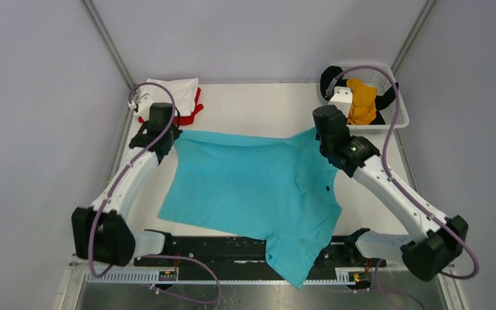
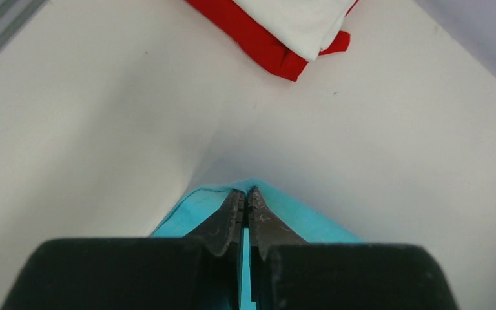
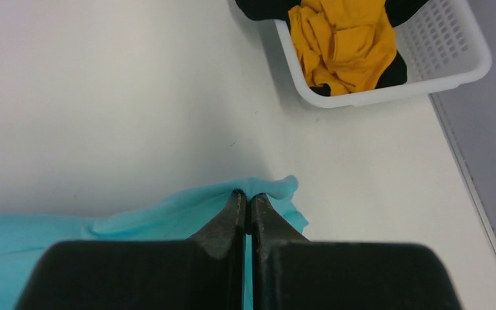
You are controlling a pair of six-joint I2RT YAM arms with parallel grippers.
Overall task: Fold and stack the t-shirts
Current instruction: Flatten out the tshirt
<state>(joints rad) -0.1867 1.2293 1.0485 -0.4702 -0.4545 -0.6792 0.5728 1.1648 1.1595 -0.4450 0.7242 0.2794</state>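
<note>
The turquoise t-shirt [image 1: 252, 187] is stretched across the table between both arms, its near end hanging over the front edge. My left gripper [image 1: 171, 134] is shut on its far left corner; the cloth [image 2: 194, 206] wraps the closed tips [image 2: 246, 192]. My right gripper [image 1: 323, 137] is shut on its far right corner; cloth [image 3: 168, 210] bunches at the tips [image 3: 246, 195]. A folded white t-shirt [image 1: 177, 90] lies on a folded red one [image 1: 192, 113] at the far left, also in the left wrist view [image 2: 297, 22] [image 2: 258, 45]. Mustard-yellow [image 1: 361, 100] and black [image 1: 328, 81] shirts sit in the basket.
The white mesh basket [image 1: 397, 116] stands at the far right corner, also in the right wrist view [image 3: 445, 58]. The booth's grey walls close in the table at left, right and back. A black rail [image 1: 232, 248] with the arm bases runs along the near edge.
</note>
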